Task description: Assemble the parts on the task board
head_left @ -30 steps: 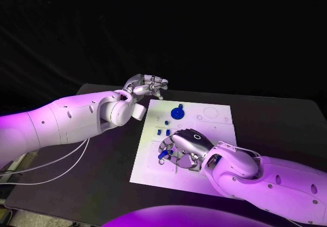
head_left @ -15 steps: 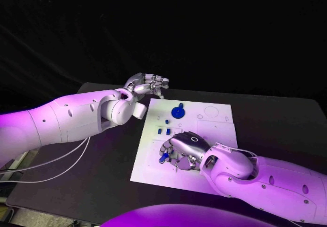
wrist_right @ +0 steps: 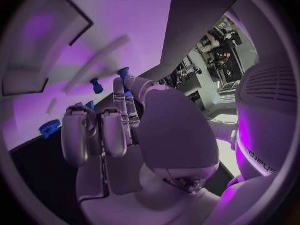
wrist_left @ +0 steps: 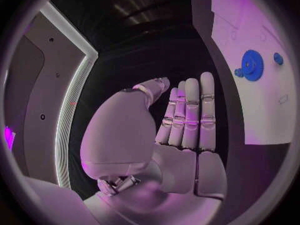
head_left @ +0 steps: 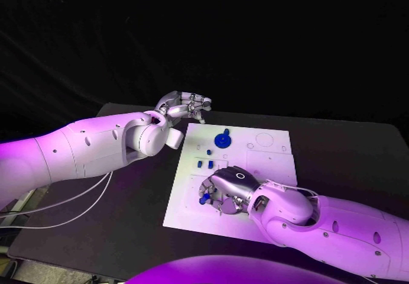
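Note:
The white task board (head_left: pixel 268 163) lies in the middle of the table. A blue gear (head_left: pixel 223 141) sits near its far edge, with small blue pegs (head_left: pixel 208 152) (head_left: pixel 204 165) just nearer. My right hand (head_left: pixel 230 188) bends over the board's near-left part, fingertips down, and thumb and a finger pinch a small blue part (head_left: pixel 204 199) (wrist_right: pixel 124 75). Past those fingers the right wrist view shows another blue peg (wrist_right: pixel 95 85) and the gear (wrist_right: pixel 50 128). My left hand (head_left: pixel 183 106) (wrist_left: pixel 181 120) hovers beyond the board's far-left corner with straight fingers, holding nothing. The gear (wrist_left: pixel 251 65) lies beside it on the board.
The black table (head_left: pixel 341 142) runs wide on both sides of the board. White cables (head_left: pixel 77 204) trail off the table's near-left side under my left arm.
My right hand has crept a little toward the board's near edge, the blue part at its fingertips moving with it. My left hand has stayed where it was.

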`<act>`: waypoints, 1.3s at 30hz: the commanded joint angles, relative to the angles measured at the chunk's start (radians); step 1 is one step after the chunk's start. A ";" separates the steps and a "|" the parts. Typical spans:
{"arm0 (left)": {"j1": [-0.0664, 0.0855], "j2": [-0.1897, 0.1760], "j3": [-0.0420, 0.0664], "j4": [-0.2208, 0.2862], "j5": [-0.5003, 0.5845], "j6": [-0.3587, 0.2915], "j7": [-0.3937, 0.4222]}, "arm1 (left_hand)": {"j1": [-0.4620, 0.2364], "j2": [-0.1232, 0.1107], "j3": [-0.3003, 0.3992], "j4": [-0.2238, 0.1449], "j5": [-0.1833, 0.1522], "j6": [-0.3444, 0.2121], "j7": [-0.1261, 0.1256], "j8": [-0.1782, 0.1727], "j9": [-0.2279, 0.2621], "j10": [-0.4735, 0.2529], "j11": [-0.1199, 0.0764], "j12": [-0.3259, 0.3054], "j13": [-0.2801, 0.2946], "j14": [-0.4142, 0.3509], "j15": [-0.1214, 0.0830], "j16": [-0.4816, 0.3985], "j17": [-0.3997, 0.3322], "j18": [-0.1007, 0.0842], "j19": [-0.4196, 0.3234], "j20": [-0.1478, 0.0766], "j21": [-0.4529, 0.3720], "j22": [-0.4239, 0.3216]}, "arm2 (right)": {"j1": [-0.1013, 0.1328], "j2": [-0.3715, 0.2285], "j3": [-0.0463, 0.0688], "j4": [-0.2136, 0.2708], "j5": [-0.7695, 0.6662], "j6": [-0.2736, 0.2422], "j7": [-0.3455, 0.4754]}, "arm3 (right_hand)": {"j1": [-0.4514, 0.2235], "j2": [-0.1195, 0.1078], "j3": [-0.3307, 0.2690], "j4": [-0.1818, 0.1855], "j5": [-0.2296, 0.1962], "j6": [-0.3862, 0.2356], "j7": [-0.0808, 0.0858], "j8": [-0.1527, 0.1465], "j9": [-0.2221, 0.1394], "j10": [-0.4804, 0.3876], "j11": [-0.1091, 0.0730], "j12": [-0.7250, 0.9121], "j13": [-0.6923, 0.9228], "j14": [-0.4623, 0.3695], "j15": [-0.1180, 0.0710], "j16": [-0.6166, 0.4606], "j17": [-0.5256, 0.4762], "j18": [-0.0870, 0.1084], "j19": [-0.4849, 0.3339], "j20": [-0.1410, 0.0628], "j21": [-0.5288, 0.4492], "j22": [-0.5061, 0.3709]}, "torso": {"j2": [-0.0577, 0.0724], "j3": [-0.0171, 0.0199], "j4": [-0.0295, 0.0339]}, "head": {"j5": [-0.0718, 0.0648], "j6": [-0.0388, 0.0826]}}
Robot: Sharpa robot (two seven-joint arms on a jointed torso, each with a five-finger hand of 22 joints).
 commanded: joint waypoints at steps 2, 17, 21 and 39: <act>0.001 0.001 0.001 0.003 0.006 0.015 0.006 | 0.002 0.008 -0.002 0.006 0.004 -0.004 0.003 -0.005 -0.001 -0.007 0.002 0.002 0.001 -0.003 0.003 -0.001 -0.002 0.012 0.001 0.004 -0.004 -0.002 | -0.003 0.007 -0.002 -0.001 -0.048 0.044 -0.026 | -0.013 -0.001 -0.002 -0.007 0.002 0.001 0.005 0.011 0.035 -0.005 -0.001 -0.006 0.002 0.037 -0.002 0.005 -0.001 -0.006 0.031 -0.001 -0.005 0.193 | 0.000 0.0001 0.0002 | -0.001 0.000; 0.001 0.000 0.001 0.003 0.006 0.014 0.005 | 0.002 0.008 -0.002 0.006 0.004 -0.004 0.003 -0.005 -0.001 -0.007 0.002 0.002 0.001 -0.003 0.003 -0.001 -0.002 0.012 0.001 0.004 -0.004 -0.002 | -0.004 0.011 -0.003 0.007 -0.064 -0.005 -0.047 | -0.109 -0.076 -0.023 0.007 0.044 -0.173 0.028 -0.094 0.002 -0.035 0.012 -0.030 0.008 0.036 0.011 0.008 -0.001 -0.006 0.031 0.012 -0.006 0.196 | 0.000 0.0006 -0.0003 | -0.003 0.004; 0.001 -0.002 0.001 0.003 0.006 0.014 0.004 | 0.002 0.008 -0.002 0.006 0.004 -0.004 0.003 -0.005 -0.001 -0.007 0.002 0.002 0.001 -0.003 0.003 -0.001 -0.002 0.012 0.001 0.004 -0.004 -0.002 | -0.004 0.004 -0.003 0.013 -0.064 -0.030 -0.050 | -0.112 -0.078 -0.024 0.007 0.044 -0.186 0.028 -0.101 0.000 -0.035 0.011 -0.030 0.010 0.036 0.009 0.007 -0.002 -0.006 0.032 0.011 -0.005 0.196 | 0.000 0.0012 -0.0009 | -0.004 0.006; 0.001 -0.011 -0.001 0.007 0.006 0.013 0.003 | 0.003 0.008 -0.004 0.007 0.004 -0.005 0.003 -0.006 -0.002 -0.009 0.002 0.004 0.001 -0.004 0.003 0.000 -0.003 0.012 0.002 0.005 -0.007 -0.003 | 0.055 -0.214 0.018 0.133 0.315 -0.118 -0.041 | -0.159 -0.071 -0.059 0.028 0.050 -0.093 0.024 -0.045 0.029 0.073 -0.001 0.053 0.072 0.040 0.002 0.015 0.008 -0.007 0.035 0.004 -0.003 0.200 | -0.006 -0.0058 -0.0051 | -0.064 0.036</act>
